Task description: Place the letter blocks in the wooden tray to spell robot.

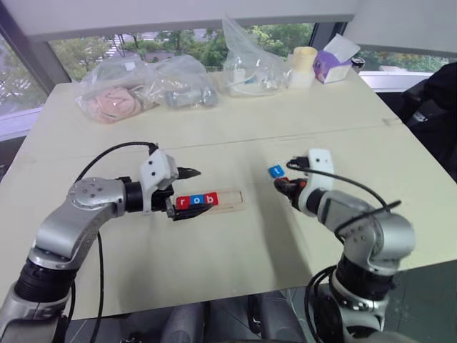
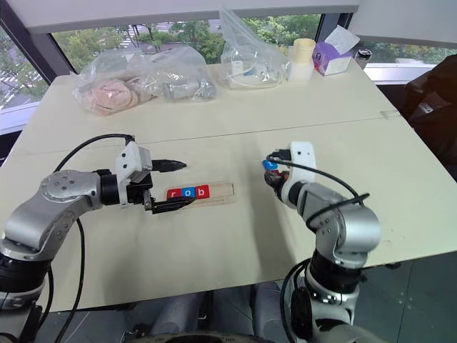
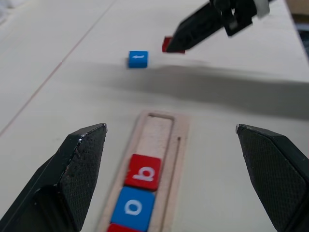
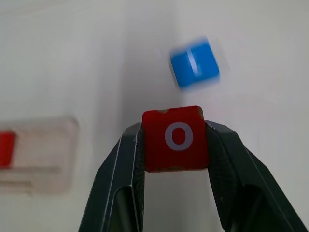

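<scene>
The wooden tray lies mid-table with three letter blocks in its left part: red r, blue o and red b. Its right part is bare wood. My left gripper is open, one finger on each side of the tray's left end. My right gripper is shut on a red o block, held a little above the table to the right of the tray. A blue t block lies on the table just beyond the right gripper.
Several clear plastic bags with soft things sit along the far side of the table. A pale cup and a purple tissue box stand at the far right. The table's near edge runs close under both arms.
</scene>
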